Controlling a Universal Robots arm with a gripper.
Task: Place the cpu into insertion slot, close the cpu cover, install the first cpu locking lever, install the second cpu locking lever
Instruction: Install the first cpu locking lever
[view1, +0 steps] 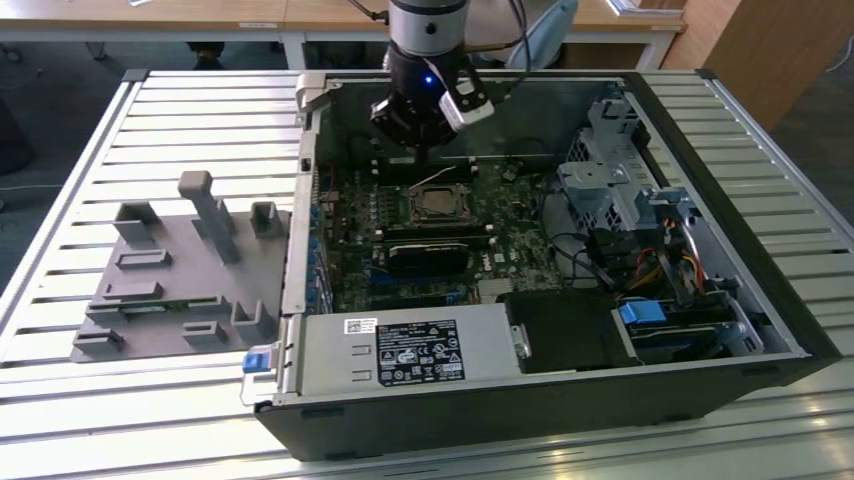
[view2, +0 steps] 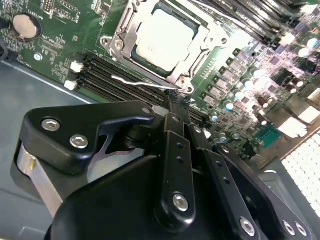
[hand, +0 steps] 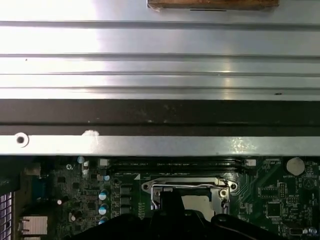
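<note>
The silvery cpu (view2: 162, 37) lies flat in the insertion slot (view2: 145, 62) on the green board. The metal cpu cover (view2: 200, 50) is folded down around it, its window framing the chip. A thin wire locking lever (view2: 140, 81) stands out from the socket's near edge, and its free end sits off to the side of my fingertips. My gripper (view2: 172, 102) is shut, with its tips clear of that lever. In the exterior view the gripper (view1: 424, 150) hangs just behind the cpu (view1: 438, 206), inside the open computer case. In the first wrist view the cover (hand: 190, 187) is partly hidden by the gripper (hand: 172, 200).
Black memory slots (view2: 100, 70) run between the socket and the case wall (hand: 160, 145). A black module (view1: 427, 255) and the power supply (view1: 400, 350) lie in front of the socket. A drive cage (view1: 614, 180) is at the exterior view's right, a grey fixture (view1: 174, 270) at its left.
</note>
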